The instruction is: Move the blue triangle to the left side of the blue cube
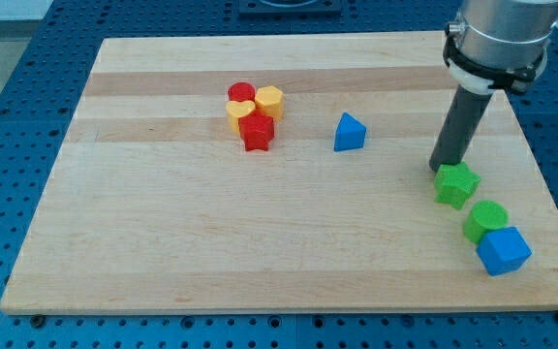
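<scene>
Tool tip (441, 167) well right of blue triangle (349, 133).

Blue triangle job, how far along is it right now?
Nothing looks done: the blue triangle sits mid-board, far toward the view's left and top from the blue cube. My tip rests beside the green star, away from the triangle. The whole push remains.

Blue triangle (349, 133), blue cube (503, 250), pale wood board (163, 242)
</scene>
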